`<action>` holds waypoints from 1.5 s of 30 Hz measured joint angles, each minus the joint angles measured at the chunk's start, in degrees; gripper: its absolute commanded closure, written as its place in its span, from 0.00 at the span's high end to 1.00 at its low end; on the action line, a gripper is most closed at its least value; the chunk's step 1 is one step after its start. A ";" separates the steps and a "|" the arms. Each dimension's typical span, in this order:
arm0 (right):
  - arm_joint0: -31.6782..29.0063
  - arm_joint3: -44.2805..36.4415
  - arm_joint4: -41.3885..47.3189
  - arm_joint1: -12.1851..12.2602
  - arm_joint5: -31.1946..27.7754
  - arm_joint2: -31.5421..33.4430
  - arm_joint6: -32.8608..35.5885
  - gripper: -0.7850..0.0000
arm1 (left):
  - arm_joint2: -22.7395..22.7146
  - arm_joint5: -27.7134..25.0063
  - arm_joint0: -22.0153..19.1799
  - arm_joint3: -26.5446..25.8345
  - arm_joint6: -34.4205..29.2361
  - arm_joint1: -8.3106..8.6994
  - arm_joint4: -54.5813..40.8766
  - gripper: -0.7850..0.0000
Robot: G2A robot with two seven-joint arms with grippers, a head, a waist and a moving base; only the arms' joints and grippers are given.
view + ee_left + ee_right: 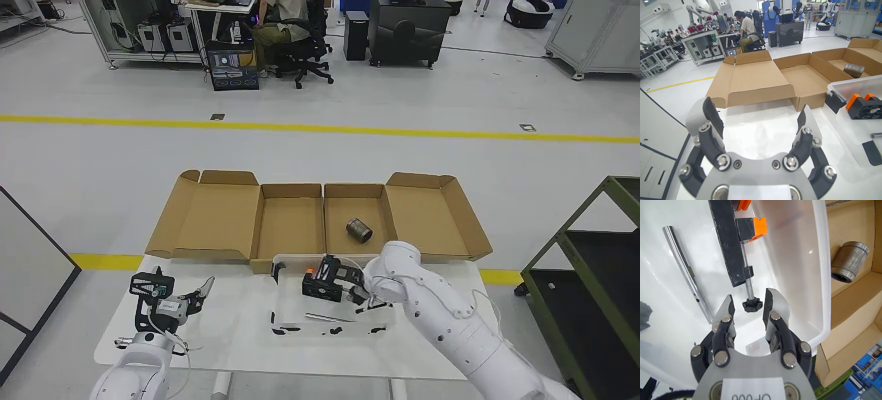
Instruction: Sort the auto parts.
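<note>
The left gripper hangs low over the white counter, its ribbed pads spread wide with nothing between them. Beyond it stand two open cardboard boxes side by side; the farther one holds a dark metal cylinder on its side. Just beside the boxes, a clear plastic bin contains a black clamp with orange pads and a steel rod.

Glossy white jointed arms, right hand and left hand silver-plated, black ribbed pads, steel screws
</note>
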 measured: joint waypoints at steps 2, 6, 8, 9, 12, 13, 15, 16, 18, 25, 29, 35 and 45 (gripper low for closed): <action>0.93 1.51 0.34 -0.57 0.05 -0.95 -0.33 0.43 | 0.00 0.00 0.00 0.00 0.00 0.00 0.00 1.00; 2.55 4.52 1.49 -1.73 -0.32 -2.81 -0.65 0.42 | 0.00 0.00 0.00 0.00 0.00 0.00 0.00 1.00; 3.54 6.56 1.63 -2.58 0.23 -4.16 -1.03 0.42 | 0.00 0.00 0.00 0.00 0.00 0.00 0.00 1.00; 3.98 7.44 1.84 -2.95 0.28 -4.68 -1.26 0.42 | 0.00 0.00 0.00 0.00 0.00 0.00 0.00 1.00; 5.49 10.34 2.70 -4.09 0.12 -6.06 -2.01 0.41 | 0.00 0.00 0.00 0.00 0.00 0.00 0.00 1.00; 5.92 11.14 2.87 -4.41 0.11 -6.40 -2.23 0.41 | 0.00 0.00 0.00 0.00 0.00 0.00 0.00 1.00; 6.77 12.86 3.23 -5.09 0.10 -7.09 -2.78 0.38 | 0.00 0.00 0.00 0.00 0.00 0.00 0.00 1.00; 7.08 13.52 3.37 -5.35 0.05 -7.35 -2.99 0.36 | 0.00 0.00 0.00 0.00 0.00 0.00 0.00 1.00; 7.70 14.87 3.62 -5.89 -0.13 -7.86 -3.37 0.23 | 0.00 0.00 0.00 0.00 0.00 0.00 0.00 1.00; 8.51 17.10 3.60 -6.69 -0.82 -8.25 -5.55 0.00 | 0.00 0.00 0.00 0.00 0.00 0.00 0.00 1.00; 7.99 16.62 2.77 -6.43 -1.11 -7.72 -7.21 0.00 | 0.00 0.00 0.00 0.00 0.00 0.00 0.00 1.00; 4.78 10.13 -0.41 -4.18 -1.63 -4.48 -11.41 0.00 | 0.00 0.00 0.00 0.00 0.00 0.00 0.00 1.00; -9.91 -11.71 -7.44 2.98 -4.00 9.02 -17.42 0.00 | 0.00 0.00 0.00 0.00 0.00 0.00 0.00 1.00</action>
